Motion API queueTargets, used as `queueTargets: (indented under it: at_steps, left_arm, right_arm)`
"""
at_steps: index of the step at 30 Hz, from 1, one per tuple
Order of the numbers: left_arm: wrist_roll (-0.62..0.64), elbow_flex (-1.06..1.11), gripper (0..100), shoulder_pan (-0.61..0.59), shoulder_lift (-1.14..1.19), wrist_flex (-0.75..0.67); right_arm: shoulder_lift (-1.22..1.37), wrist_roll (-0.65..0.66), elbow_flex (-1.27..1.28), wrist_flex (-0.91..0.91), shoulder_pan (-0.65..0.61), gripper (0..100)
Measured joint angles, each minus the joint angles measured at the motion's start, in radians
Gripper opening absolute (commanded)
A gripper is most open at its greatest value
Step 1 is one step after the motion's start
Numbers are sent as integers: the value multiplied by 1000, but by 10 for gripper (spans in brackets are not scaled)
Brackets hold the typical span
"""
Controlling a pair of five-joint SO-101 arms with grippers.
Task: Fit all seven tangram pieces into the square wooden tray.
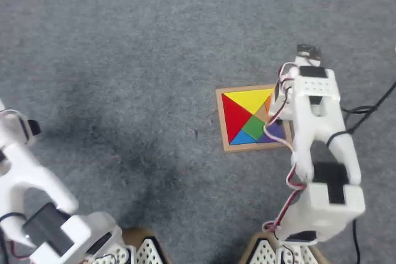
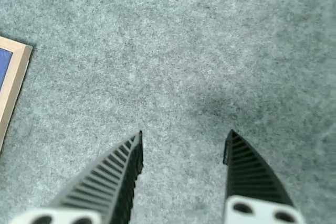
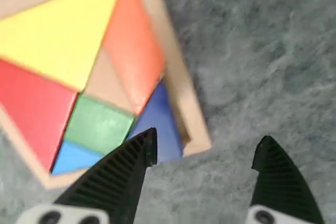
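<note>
High view: the right arm (image 1: 315, 128) hangs over one edge of the tray (image 1: 221, 119), which lies on the grey bench (image 1: 124, 91). Left wrist view: the left fingers (image 2: 110, 182) stand wide and empty, with the tray's rim beyond one finger. Right wrist view: the right fingers (image 3: 115, 182) gape wide, holding nothing, with a tray corner between their tips and the dark blue piece (image 3: 163, 119) at one tip. A tan patch (image 3: 107, 80) beside the orange piece (image 3: 134, 51) may be bare floor, so I would check it, then press down gently with one tip.
</note>
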Motion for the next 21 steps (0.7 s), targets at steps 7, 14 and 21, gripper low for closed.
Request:
queueTargets:
  at_steps: [7,14,21]
  left_arm:
    - [0,0,246,0,0,0]
    - [0,0,246,0,0,0]
    - [0,0,246,0,0,0]
  right_arm:
    - [-130,29,210,-41,-87,296]
    - [-101,43,242,-103,-86,294]
    - [-14,60,207,-107,-55,293]
